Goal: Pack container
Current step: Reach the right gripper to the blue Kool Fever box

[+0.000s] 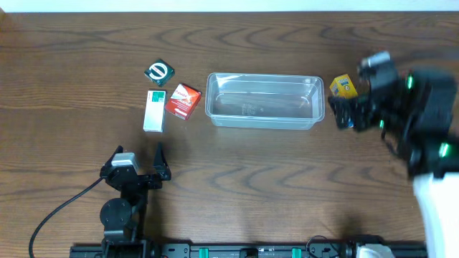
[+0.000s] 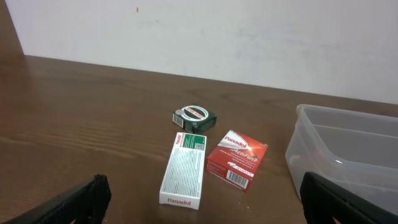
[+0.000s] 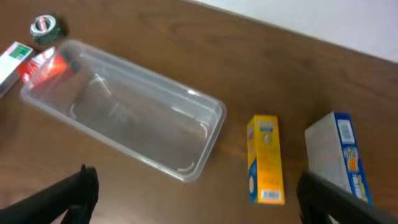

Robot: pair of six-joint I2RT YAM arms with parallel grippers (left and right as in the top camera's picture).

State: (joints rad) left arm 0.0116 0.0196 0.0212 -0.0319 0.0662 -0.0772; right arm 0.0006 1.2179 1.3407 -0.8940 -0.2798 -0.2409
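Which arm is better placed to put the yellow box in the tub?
Right. The right pincer is open beside the yellow box; the left pincer sits far off, past the tub.

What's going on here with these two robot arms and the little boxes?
Packing hasn't started: the clear container is empty. The right gripper, open and holding nothing, hangs by the yellow box and the white and blue box, right of the container. The left gripper is open too, near the front edge. The red box, white and green box and dark green box lie to the container's left.
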